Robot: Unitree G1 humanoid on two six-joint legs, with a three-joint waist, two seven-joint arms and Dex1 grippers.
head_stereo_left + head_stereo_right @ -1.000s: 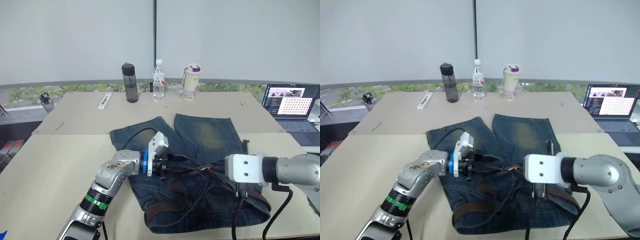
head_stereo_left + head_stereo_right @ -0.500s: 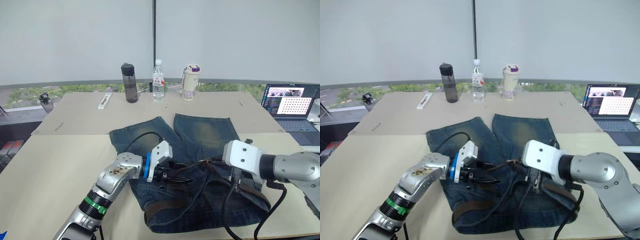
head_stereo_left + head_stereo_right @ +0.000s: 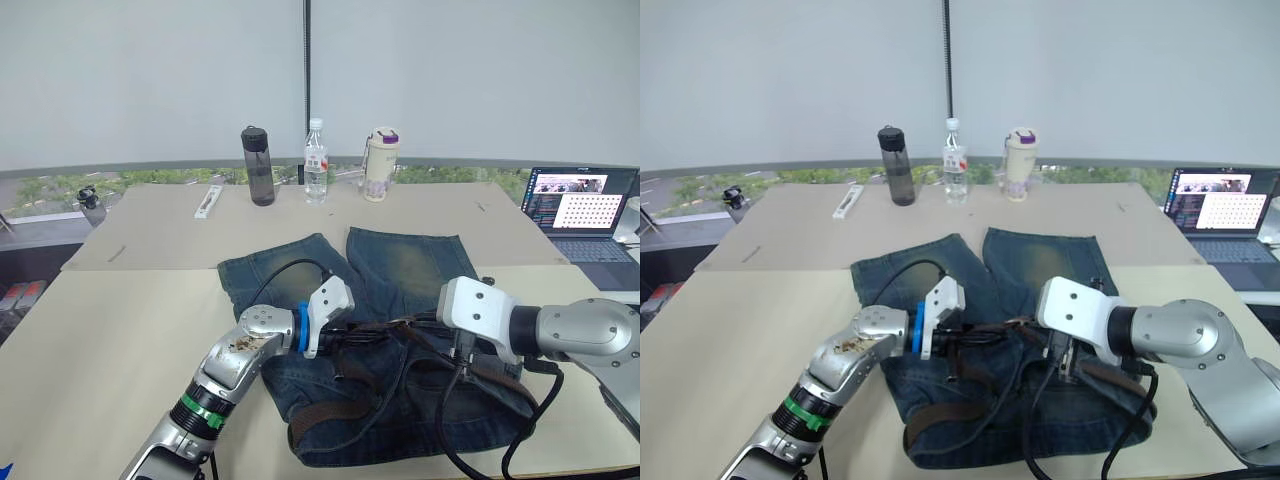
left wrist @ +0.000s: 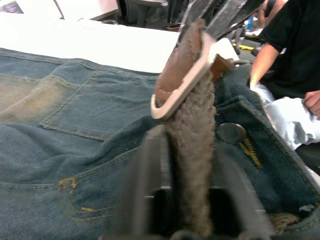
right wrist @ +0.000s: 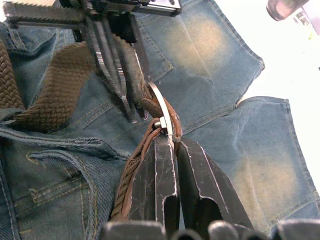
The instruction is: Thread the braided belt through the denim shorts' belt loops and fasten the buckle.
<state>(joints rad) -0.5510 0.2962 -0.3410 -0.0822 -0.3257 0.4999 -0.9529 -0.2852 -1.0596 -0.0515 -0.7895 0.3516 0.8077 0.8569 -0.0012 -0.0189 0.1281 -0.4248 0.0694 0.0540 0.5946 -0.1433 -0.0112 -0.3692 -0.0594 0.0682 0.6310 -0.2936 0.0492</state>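
over the denim shorts (image 3: 400, 330) on the surface (image 3: 110, 330), the right gripper (image 5: 167, 145) has swung in, clamping the buckle (image 5: 161, 110), meeting the left gripper (image 4: 192, 165) clamped on the braided belt (image 4: 192, 150), so fastening looks underway.

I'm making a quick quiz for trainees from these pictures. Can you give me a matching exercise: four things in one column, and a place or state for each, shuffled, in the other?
Things:
1. braided belt
2. denim shorts
3. laptop
4. clear water bottle

Places or states:
A. standing at the table's far edge between a dark bottle and a cream tumbler
B. open, screen lit, on the robot's right
C. spread flat, legs pointing away from the robot
D. gripped by both the left gripper and the right gripper

Pairs: 1-D, 2-C, 3-B, 4-A
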